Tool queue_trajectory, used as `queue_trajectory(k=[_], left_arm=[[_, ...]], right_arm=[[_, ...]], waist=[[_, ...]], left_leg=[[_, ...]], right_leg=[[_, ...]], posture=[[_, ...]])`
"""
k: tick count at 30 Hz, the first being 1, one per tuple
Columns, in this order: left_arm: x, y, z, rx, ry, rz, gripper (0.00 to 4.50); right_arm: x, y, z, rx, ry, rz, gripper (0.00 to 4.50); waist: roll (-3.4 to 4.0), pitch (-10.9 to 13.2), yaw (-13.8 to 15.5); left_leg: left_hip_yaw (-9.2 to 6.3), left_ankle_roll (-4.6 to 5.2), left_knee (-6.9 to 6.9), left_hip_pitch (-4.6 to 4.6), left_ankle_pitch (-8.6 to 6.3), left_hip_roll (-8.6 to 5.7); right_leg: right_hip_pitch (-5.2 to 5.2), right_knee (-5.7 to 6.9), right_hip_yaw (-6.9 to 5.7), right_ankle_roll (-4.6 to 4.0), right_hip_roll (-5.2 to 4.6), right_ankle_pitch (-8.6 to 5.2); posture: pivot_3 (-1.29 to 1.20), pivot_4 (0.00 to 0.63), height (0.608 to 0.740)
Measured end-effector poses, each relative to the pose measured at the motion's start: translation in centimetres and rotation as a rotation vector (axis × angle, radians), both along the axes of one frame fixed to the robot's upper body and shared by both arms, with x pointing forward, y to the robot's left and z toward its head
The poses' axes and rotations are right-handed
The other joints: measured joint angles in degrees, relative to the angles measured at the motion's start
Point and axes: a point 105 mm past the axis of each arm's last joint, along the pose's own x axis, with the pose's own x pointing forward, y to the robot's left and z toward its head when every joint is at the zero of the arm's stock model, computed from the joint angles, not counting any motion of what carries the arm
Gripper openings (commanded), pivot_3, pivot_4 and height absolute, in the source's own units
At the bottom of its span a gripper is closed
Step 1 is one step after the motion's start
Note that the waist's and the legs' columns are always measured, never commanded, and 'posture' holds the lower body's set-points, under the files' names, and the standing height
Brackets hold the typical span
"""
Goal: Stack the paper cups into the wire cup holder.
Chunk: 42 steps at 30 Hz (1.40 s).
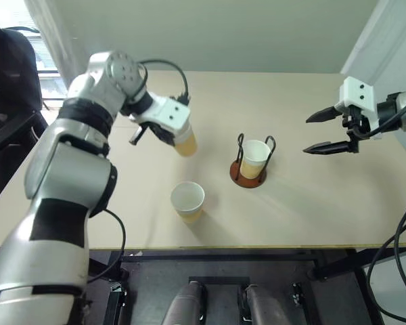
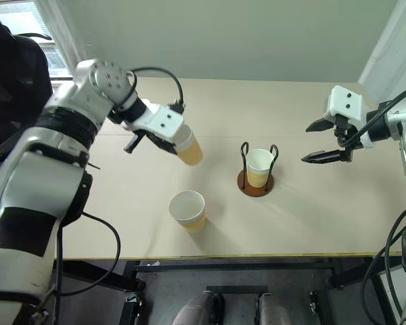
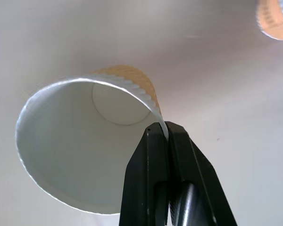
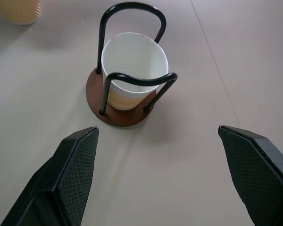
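The step in hand is the carrying of the second cup to the holder. The left claw point(image 3: 166, 136) is closed on the rim of one cup point(image 1: 185, 141), with one finger inside the wall and one outside. In the head view this cup hangs tilted above the desk point(image 1: 291, 101), a little left of the frame centre, and it touches nothing else. The holder point(image 1: 249, 170) stands near the centre of the frame, right of the held cup, and one cup point(image 1: 255, 158) already sits upright between its wire loops. The third cup point(image 1: 188, 200) stands upright on the desk in the lower centre, apart from both. The right claw point(image 1: 317, 133) hovers at the right side of the frame with its fingers spread wide and it holds nothing.

I judge that the next move calls for bringing the held cup over the holder, turning it upright with the base down, and lowering it into the seated cup between the loops. The tilt must be corrected first, otherwise the rim may catch a wire.
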Motion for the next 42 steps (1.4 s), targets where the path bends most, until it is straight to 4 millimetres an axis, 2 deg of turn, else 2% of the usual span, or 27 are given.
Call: queue_trajectory(k=[7, 15, 23, 30, 34, 42], left_arm=[[-0.4, -3.5, 3.9, -0.082, -0.060, -0.043, 0.02], [-0.8, -6.8, 4.1, -0.151, -0.025, -0.102, 0.02], [-1.5, -9.7, 4.8, -0.218, 0.000, -0.155, 0.02], [-1.8, -11.0, 4.7, -0.241, 0.027, -0.181, 0.02], [-1.9, -11.3, 4.5, -0.228, 0.033, -0.193, 0.02], [-2.4, -12.3, 4.1, -0.208, 0.050, -0.224, 0.02]], right_arm=[[0.2, -0.5, -0.4, -0.015, 0.015, -0.014, 4.13], [0.2, -1.0, -0.9, -0.018, 0.044, -0.029, 4.13], [-0.4, -0.4, -1.2, -0.001, 0.054, 0.050, 4.13], [-1.9, 0.9, 0.9, 0.082, 0.045, 0.144, 4.13], [-2.4, 0.3, 2.4, 0.104, 0.027, 0.125, 4.13], [-3.9, -0.4, 3.8, 0.119, 0.044, 0.100, 4.13]], waist=[[0.01, 0.0, 0.2], [0.03, 0.0, 0.2], [0.04, 0.0, 0.2], [0.05, 0.0, 0.2], [0.04, 0.0, 0.3], [0.07, 0.0, 0.5]], left_leg=[[-0.06, 0.08, 0.05, -0.06, -0.21, 0.05], [0.04, 0.10, 0.10, -0.04, -0.36, 0.12], [0.12, 0.16, 0.15, -0.03, -0.41, 0.11], [0.23, 0.18, 0.19, -0.01, -0.42, 0.12], [0.19, 0.22, 0.29, -0.01, -0.42, 0.12], [0.23, 0.33, 0.52, 0.01, -0.49, 0.13]], right_leg=[[0.04, -0.15, 0.08, 0.09, -0.07, 0.04], [0.03, -0.12, 0.05, 0.53, -0.04, 0.23], [0.05, -0.13, 0.06, 0.58, -0.03, 0.23], [0.08, -0.13, 0.08, 0.48, -0.02, 0.13], [0.15, -0.14, 0.11, 0.35, -0.05, 0.04], [0.26, -0.12, 0.12, 0.44, -0.05, -0.02]], posture=[[0.00, 0.150, 0.740], [0.00, 0.150, 0.740], [0.00, 0.150, 0.740], [0.00, 0.150, 0.740], [0.00, 0.150, 0.740], [0.00, 0.150, 0.740]])
